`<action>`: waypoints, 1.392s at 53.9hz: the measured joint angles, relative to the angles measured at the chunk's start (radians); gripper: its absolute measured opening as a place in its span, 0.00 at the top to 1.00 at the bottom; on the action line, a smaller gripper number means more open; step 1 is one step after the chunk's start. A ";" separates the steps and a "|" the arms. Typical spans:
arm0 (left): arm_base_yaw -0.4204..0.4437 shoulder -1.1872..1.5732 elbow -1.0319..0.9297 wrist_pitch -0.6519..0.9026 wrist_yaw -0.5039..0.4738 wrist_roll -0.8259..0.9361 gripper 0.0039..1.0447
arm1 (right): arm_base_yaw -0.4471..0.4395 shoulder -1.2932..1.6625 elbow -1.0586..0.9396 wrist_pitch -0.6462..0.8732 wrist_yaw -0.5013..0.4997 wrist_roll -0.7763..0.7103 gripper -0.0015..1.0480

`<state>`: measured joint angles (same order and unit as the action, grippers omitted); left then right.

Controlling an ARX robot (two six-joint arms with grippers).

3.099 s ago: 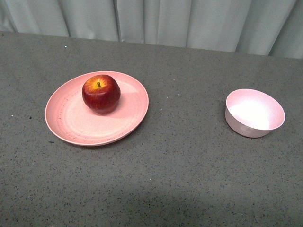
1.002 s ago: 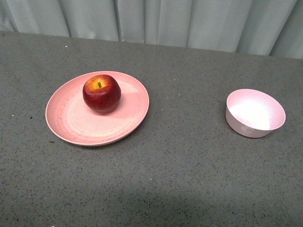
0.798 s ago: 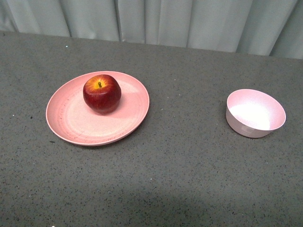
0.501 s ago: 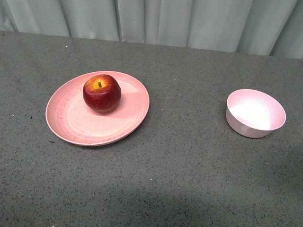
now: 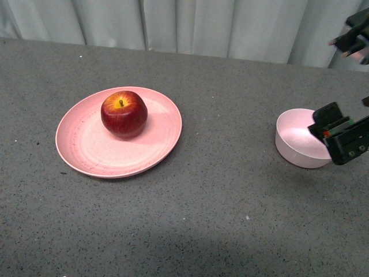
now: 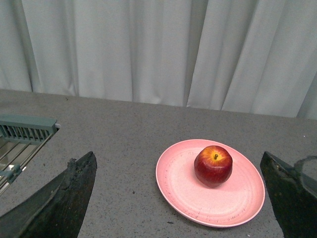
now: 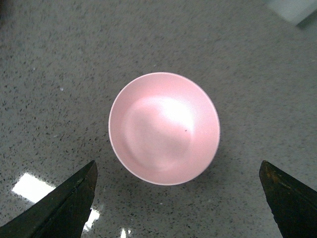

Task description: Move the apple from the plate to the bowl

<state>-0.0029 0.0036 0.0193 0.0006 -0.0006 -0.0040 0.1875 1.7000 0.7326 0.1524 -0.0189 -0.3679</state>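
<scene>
The dark-red apple (image 5: 124, 113) sits on the far part of the salmon-pink plate (image 5: 95, 154) at the table's left. The small pale pink bowl (image 5: 297, 139) stands empty at the right. Part of my right arm (image 5: 341, 137) hangs at the bowl's right side and covers some of its rim. In the right wrist view the bowl (image 7: 164, 128) lies below my right gripper (image 7: 177, 171), which is open with nothing in it. My left gripper (image 6: 177, 159) is open too and well short of the apple (image 6: 213, 165) and the plate (image 6: 198, 201).
Everything stands on a grey speckled table (image 5: 219, 213). Pale curtains (image 5: 190, 23) hang behind its far edge. In the left wrist view a metal rack (image 6: 25, 130) sits beside the table.
My right arm has come into the front view from the right edge and now hangs by the bowl. Apple, plate and bowl have not moved.
</scene>
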 joint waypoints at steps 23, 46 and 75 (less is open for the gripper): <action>0.000 0.000 0.000 0.000 0.000 0.000 0.06 | 0.054 0.296 0.225 -0.106 0.023 -0.043 0.09; 0.000 0.000 0.000 0.000 0.000 0.000 0.06 | 0.071 0.399 0.269 -0.114 0.055 -0.044 0.46; 0.000 0.000 0.000 0.000 0.000 0.000 0.06 | 0.059 0.389 0.291 -0.128 0.063 -0.048 0.99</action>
<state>-0.0029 0.0036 0.0193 0.0006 -0.0006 -0.0040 0.2462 2.0892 1.0241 0.0246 0.0437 -0.4160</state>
